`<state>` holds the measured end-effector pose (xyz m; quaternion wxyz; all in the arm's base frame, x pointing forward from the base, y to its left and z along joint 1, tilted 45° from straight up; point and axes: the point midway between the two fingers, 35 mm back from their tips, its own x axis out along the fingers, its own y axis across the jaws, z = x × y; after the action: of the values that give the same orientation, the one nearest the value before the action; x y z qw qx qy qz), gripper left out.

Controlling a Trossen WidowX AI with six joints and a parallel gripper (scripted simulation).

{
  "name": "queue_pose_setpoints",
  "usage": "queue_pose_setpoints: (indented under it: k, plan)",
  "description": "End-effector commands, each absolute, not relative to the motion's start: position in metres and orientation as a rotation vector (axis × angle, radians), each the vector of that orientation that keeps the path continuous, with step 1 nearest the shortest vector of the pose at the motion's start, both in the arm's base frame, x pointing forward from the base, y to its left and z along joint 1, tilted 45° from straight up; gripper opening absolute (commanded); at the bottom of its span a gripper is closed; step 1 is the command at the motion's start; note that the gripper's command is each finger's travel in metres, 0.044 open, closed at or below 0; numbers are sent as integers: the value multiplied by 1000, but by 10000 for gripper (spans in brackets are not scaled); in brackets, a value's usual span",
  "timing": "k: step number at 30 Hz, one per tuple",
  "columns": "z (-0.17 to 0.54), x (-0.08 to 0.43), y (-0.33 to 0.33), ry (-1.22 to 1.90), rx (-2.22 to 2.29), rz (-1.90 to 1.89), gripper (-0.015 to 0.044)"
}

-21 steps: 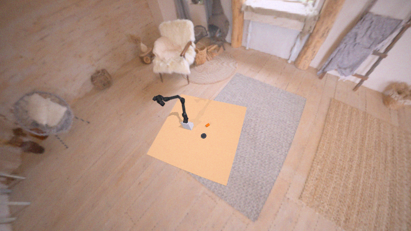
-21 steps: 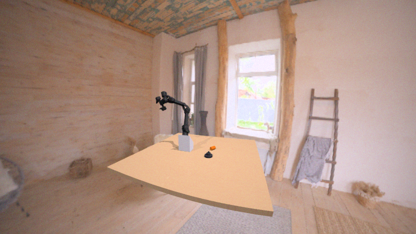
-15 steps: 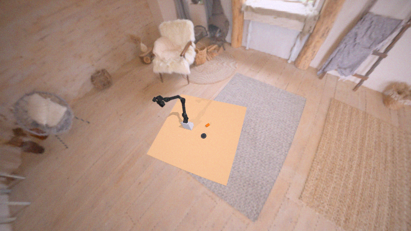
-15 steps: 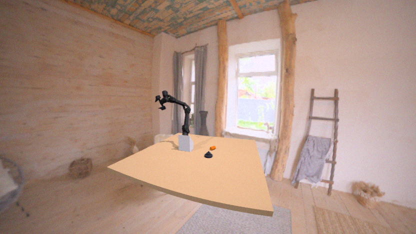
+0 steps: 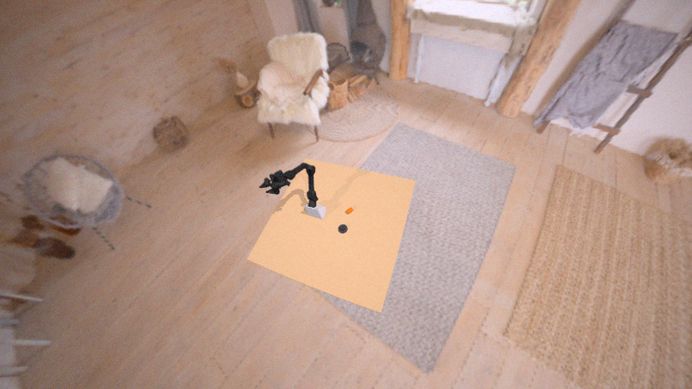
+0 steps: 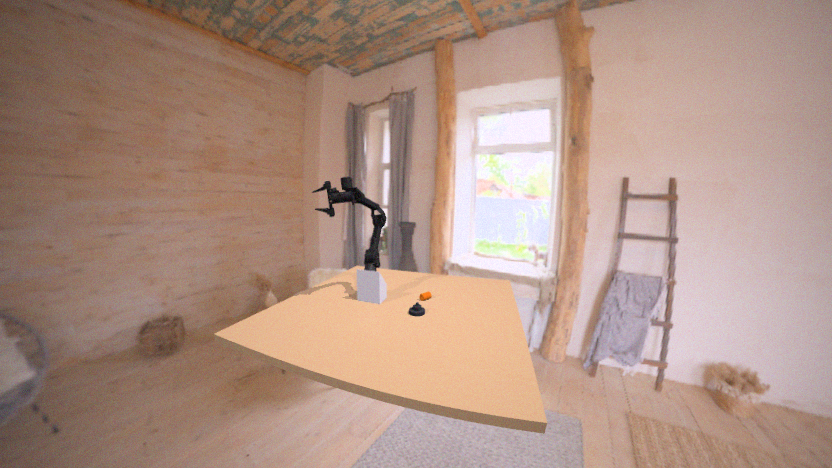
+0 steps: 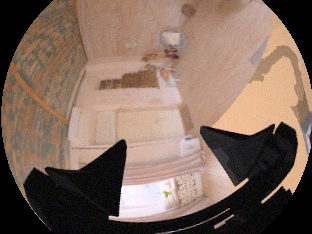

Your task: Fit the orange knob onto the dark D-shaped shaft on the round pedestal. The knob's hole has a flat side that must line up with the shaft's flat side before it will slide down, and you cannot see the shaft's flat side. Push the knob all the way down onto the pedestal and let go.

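Observation:
The orange knob [image 5: 349, 210] [image 6: 425, 296] lies on its side on the tan table [image 5: 338, 270] [image 6: 378, 349]. The dark round pedestal [image 5: 342, 228] [image 6: 416, 311] stands a short way from the knob, apart from it, with its short shaft pointing up; the shaft carries nothing. The shaft's flat side and the knob's hole cannot be made out. My gripper [image 5: 266, 189] [image 6: 314, 200] [image 7: 164, 136] is wide open and empty. It is high up on the far side of the arm's base from the knob and pedestal, pointing away from them. Neither shows in the wrist view.
The arm's pale base block [image 5: 315, 212] [image 6: 370, 286] stands on the table between the gripper's side and the pedestal's side. The table's left edge lies near and below the raised gripper. Chair, rugs and ladder are room background beyond the table.

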<state>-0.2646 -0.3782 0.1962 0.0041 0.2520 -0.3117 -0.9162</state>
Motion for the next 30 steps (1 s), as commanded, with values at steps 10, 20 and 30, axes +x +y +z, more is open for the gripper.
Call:
queue_pose_setpoints:
  k: [10, 20, 30]
  plan:
    - [125, -68, -448, -757, 1407, -2269, 440]
    - [84, 87, -425, -454, 1791, -1856, 440]
    - [54, 223, -342, -85, 2139, -1508, 440]
